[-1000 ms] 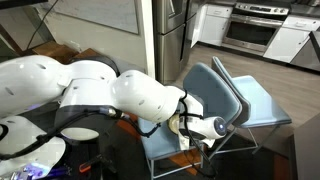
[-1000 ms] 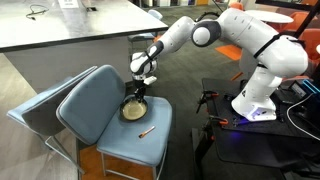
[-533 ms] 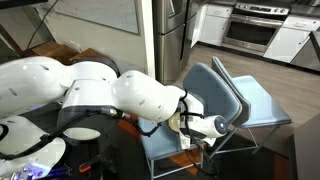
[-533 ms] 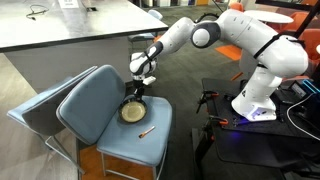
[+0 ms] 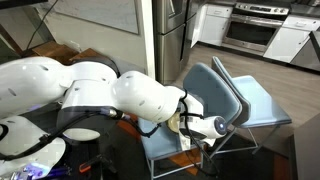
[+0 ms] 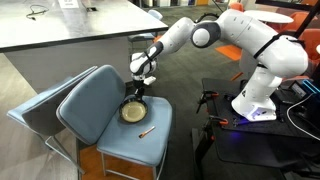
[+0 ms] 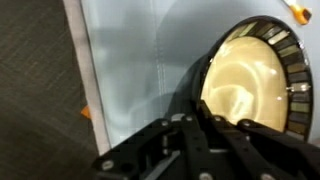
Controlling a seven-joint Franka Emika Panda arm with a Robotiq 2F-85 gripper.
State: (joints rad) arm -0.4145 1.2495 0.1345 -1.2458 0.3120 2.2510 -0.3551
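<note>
A round dish (image 6: pixel 133 111) with a dark rim and a cream inside lies on the seat of a blue chair (image 6: pixel 112 143). In the wrist view the dish (image 7: pixel 250 75) fills the right half. My gripper (image 7: pixel 198 100) comes in from the bottom of that view, its dark fingers closed together on the dish's near-left rim. In an exterior view the gripper (image 6: pixel 137 95) points down at the dish's far edge, close to the chair back (image 6: pixel 90 100). An orange pen (image 6: pixel 147 131) lies on the seat in front of the dish.
A grey counter (image 6: pixel 70 30) stands behind the chair. The robot's base (image 6: pixel 255 100) and cables sit to the chair's right. In an exterior view the white arm (image 5: pixel 120 95) hides most of the seat of the chair (image 5: pixel 225 95); kitchen cabinets and an oven (image 5: pixel 250 30) lie beyond.
The fingers have drawn together on the dish's rim. The arm and the dish stay where they were.
</note>
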